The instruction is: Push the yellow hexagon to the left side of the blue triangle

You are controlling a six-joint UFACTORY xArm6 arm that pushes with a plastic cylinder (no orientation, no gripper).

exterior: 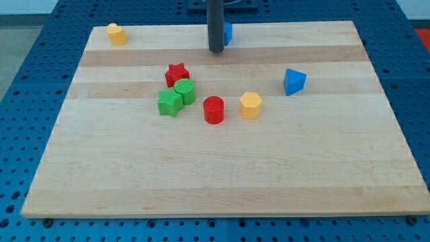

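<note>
The yellow hexagon stands near the board's middle, right of the red cylinder. The blue triangle lies to its upper right, a short gap apart. My tip is near the view's top centre, well above and left of the yellow hexagon and touching no block. A second blue block sits just behind the rod, partly hidden by it.
A red star, a green cylinder and a green star cluster left of centre. Another yellow block sits at the top left corner. The wooden board lies on a blue perforated table.
</note>
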